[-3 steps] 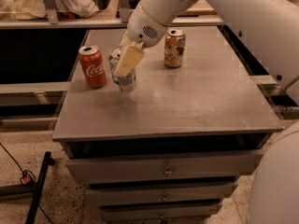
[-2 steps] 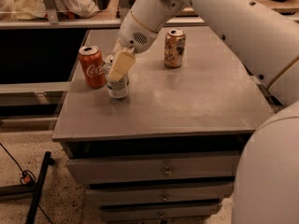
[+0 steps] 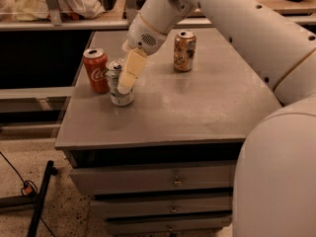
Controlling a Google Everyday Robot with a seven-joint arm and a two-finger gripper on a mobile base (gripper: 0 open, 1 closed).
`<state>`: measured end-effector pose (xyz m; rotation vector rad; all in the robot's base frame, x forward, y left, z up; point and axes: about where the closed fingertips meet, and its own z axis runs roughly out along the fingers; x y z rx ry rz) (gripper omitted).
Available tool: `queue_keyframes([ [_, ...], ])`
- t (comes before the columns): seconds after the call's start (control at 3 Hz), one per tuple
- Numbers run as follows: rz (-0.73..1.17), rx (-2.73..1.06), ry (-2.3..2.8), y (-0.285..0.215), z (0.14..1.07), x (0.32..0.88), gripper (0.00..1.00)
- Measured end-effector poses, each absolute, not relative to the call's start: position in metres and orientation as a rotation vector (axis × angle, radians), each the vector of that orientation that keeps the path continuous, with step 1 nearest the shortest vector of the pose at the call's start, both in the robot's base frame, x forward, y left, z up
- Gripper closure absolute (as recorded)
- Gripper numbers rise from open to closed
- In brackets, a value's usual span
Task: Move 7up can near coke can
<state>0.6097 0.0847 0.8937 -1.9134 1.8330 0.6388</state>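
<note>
The 7up can (image 3: 117, 94), silver-white with green markings, stands on the grey table (image 3: 197, 107) just right of the coke can (image 3: 96, 70), which is red with white script and upright near the table's left edge. My gripper (image 3: 124, 81) reaches down from the upper right and is open at the 7up can, its cream finger (image 3: 130, 71) covering the can's right side. The two cans are almost touching.
A brownish-orange patterned can (image 3: 184, 51) stands upright at the back middle of the table. My white arm crosses the upper right and fills the right foreground. Drawers sit below the tabletop. A black stand and cable lie on the floor at the left.
My gripper has carried the 7up can a little left and forward, closer to the coke can, and lowered it onto the table.
</note>
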Motion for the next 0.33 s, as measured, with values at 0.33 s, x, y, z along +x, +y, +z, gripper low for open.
queue_keyframes([
  [0.33, 0.637, -1.912, 1.834, 0.0839, 0.8941, 0.6105, 0.0],
])
